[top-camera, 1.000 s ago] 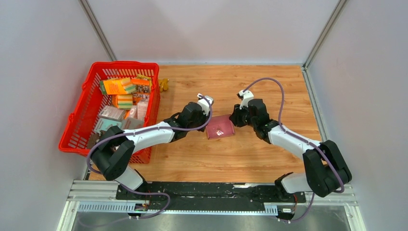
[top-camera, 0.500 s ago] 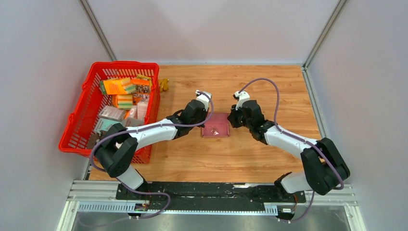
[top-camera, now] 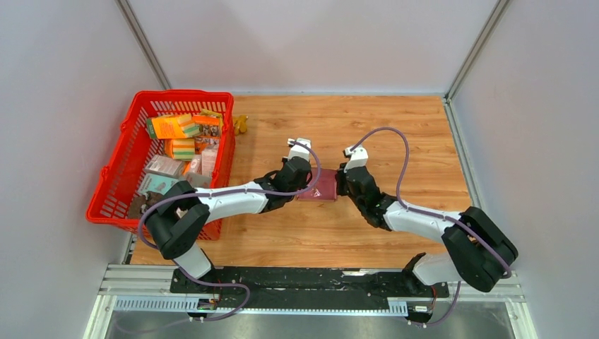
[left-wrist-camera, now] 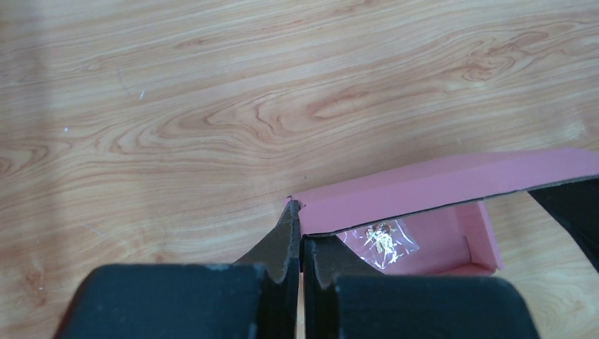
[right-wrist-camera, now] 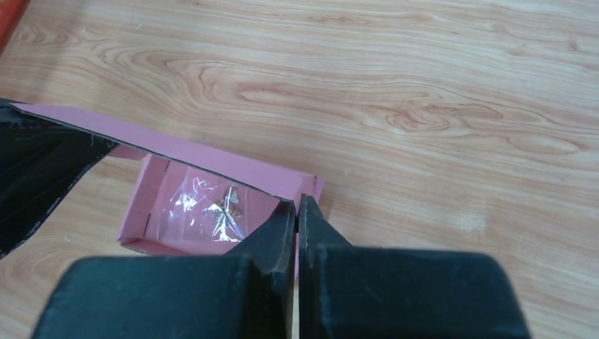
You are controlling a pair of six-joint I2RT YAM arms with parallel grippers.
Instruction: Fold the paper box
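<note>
Paper box [top-camera: 324, 186] sits mid-table [top-camera: 395, 141], lid half raised over the open tray. I have the left gripper [left-wrist-camera: 299, 215] clenched tight on the lid corner at the box's 9 o'clock end. The right gripper [right-wrist-camera: 297, 206] is clenched on the lid corner at its 3 o'clock end. A small clear bag [right-wrist-camera: 219, 206] with something gold lies in the tray. The red basket [top-camera: 113, 171] of packages is off at 9 o'clock, well apart.
</note>
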